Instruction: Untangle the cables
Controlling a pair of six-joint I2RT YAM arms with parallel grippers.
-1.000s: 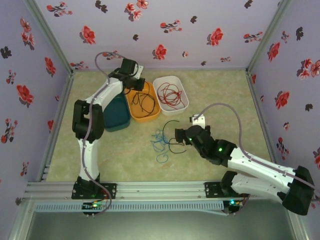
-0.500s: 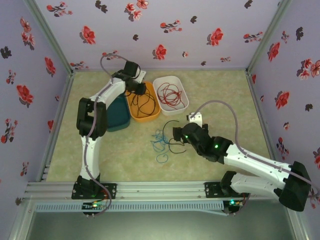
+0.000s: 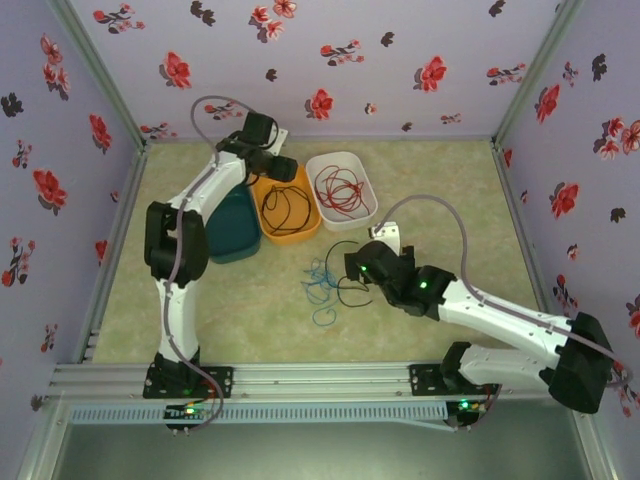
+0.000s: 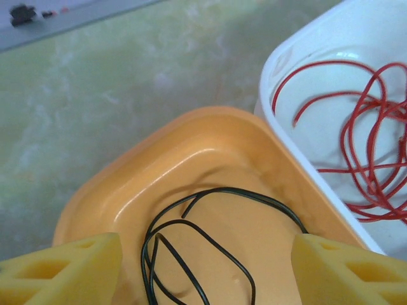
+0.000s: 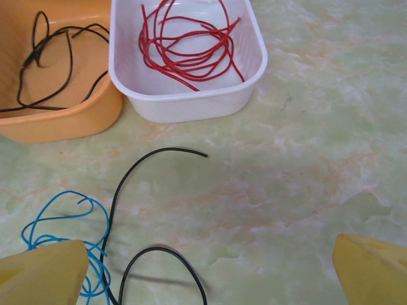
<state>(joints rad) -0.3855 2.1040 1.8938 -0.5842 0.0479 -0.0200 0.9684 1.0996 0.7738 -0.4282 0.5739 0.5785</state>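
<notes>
- Orange tray (image 4: 191, 121) stands on the green marbled table (image 3: 430, 200). It is the middle one of three trays in a row at the back, just left of centre.
- A black wire (image 3: 287, 206) lies in the orange tray in a few loose loops. It is flat on the floor of the tray, with one free end curling inward.
- The white tray (image 5: 184, 105) sits just to the right of the orange one, and their rims look to be touching.
- A red wire (image 5: 187, 60) lies in the white tray, bunched in overlapping loops.
- The teal tray (image 3: 235, 238) sits against the orange tray's left side and is partly covered by the left arm.
- The left gripper (image 4: 206, 270) hangs over the orange tray above the black wire. Its yellow fingers (image 4: 63, 270) are spread wide and nothing is between them.
- A blue wire (image 3: 318, 284) lies on the bare table in front of the trays, in small tangled loops.
- A second black wire (image 5: 116, 197) lies on the table and crosses the blue wire at its right edge. One end arcs toward the white tray but stops short of it.
- The right gripper (image 5: 210, 270) hovers above these two loose wires. Its jaws are wide apart and it holds nothing.
</notes>
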